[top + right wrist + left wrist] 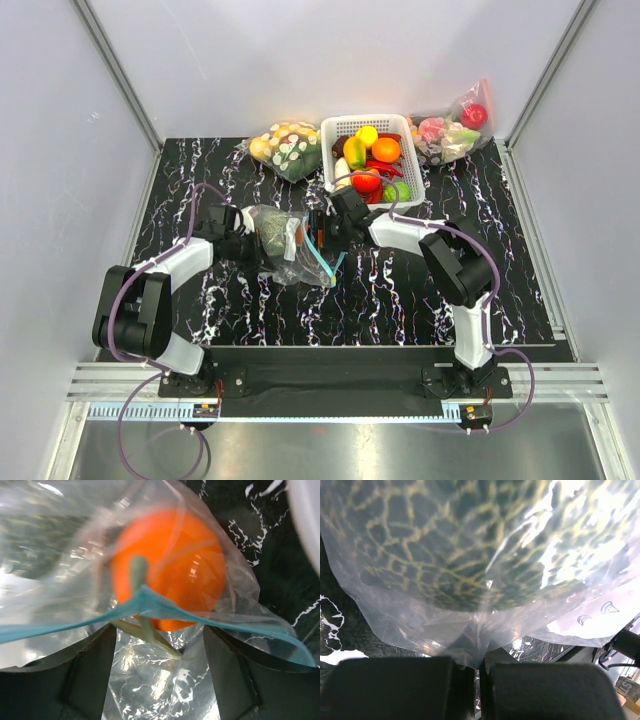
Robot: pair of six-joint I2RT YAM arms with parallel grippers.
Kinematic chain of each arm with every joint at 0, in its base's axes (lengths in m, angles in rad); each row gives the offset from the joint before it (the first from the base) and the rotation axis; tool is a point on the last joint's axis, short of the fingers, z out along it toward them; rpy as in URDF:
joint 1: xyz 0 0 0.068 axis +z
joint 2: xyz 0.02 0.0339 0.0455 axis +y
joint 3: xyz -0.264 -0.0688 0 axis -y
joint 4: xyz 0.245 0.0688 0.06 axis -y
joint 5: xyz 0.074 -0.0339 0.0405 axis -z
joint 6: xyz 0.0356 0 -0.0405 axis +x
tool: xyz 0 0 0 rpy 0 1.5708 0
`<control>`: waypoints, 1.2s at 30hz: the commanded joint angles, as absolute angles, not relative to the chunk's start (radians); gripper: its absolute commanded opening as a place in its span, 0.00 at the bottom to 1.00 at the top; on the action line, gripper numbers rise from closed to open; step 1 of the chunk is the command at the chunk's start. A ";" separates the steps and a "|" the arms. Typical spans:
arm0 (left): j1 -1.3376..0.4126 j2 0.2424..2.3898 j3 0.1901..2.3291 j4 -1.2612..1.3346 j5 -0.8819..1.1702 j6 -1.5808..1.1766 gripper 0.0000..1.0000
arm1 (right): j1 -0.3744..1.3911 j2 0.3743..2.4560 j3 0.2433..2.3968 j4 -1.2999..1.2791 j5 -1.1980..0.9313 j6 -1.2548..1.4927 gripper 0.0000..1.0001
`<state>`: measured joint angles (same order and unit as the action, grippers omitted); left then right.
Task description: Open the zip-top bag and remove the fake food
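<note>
We are working at the middle of the black marbled table, in front of the white basket, where the zip-top bag is lying between our 2 arms. Our left gripper is clamping a fold of film at the end away from the mouth, probably anchoring the bag so it cannot slide. The dark green bumpy ball is pressing against that film. Our right gripper is standing open at the mouth, jaws flanking the orange fruit and the teal zip strip. We cannot tell whether the strip is fully parted.
</note>
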<state>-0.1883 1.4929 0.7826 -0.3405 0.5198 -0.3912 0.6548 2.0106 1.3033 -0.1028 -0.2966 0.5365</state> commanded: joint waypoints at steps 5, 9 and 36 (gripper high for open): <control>-0.183 1.471 0.782 -0.298 0.554 -0.385 0.00 | 0.661 2.057 1.353 -0.100 -0.299 0.543 0.56; -0.183 1.476 0.788 -0.299 0.552 -0.384 0.00 | 0.661 2.043 1.350 -0.113 -0.302 0.531 0.44; -0.017 1.278 0.856 -0.437 0.535 -0.322 0.71 | 0.663 1.882 1.281 -0.115 -0.393 0.488 0.00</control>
<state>-0.0586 1.3178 0.7956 -0.4179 0.5198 -0.3504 0.6548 1.9114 1.2686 -0.1402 -0.3622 0.5049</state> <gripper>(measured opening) 0.692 0.107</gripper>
